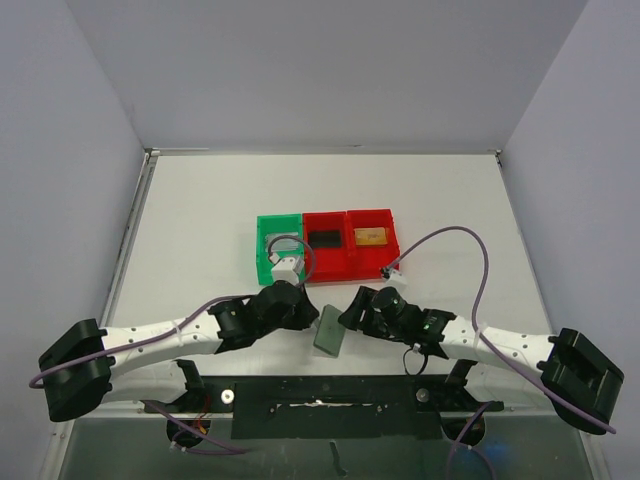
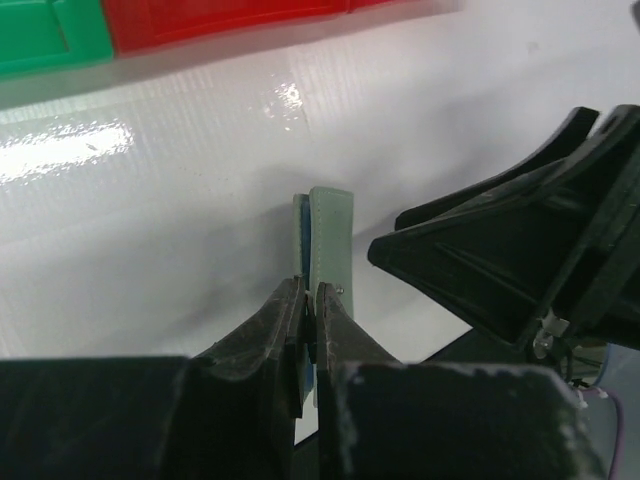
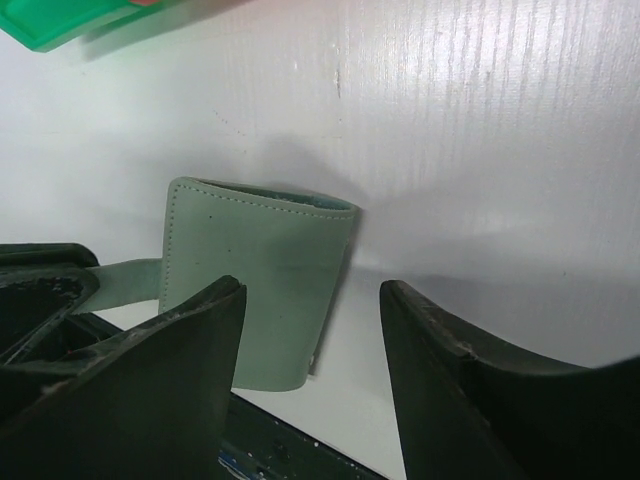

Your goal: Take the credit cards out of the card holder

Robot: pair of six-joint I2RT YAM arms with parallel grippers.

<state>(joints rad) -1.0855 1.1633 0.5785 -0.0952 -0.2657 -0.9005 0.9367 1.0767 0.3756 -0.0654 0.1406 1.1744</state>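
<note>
1. A green open plastic bin [image 1: 263,250] and two red open plastic bins [image 1: 346,264] stand side by side in a row at the middle of the white bench [image 1: 200,210]. A black card [image 1: 324,238] lies in the middle bin and a gold card [image 1: 369,236] in the rightmost.
2. The flat, thin grey-green card holder [image 1: 329,332] is near the bench's front edge. It is in front of the bins, apart from them, and between the two pincers.
3. The left pincer [image 2: 310,292] is clenched on the card holder's near edge.
4. The right pincer [image 3: 312,290] is released, its jaws spread wide. The card holder sits partly behind one finger [image 3: 170,370]; whether they touch cannot be told.
5. Only the left wrist view shows the card holder edge-on, with a blue layer [image 2: 299,225] against its side. Whether that layer is a card cannot be told.
6. The right wrist view and the top view show the holder's broad stitched face.
7. Only the top view shows what lies in the bins.
</note>
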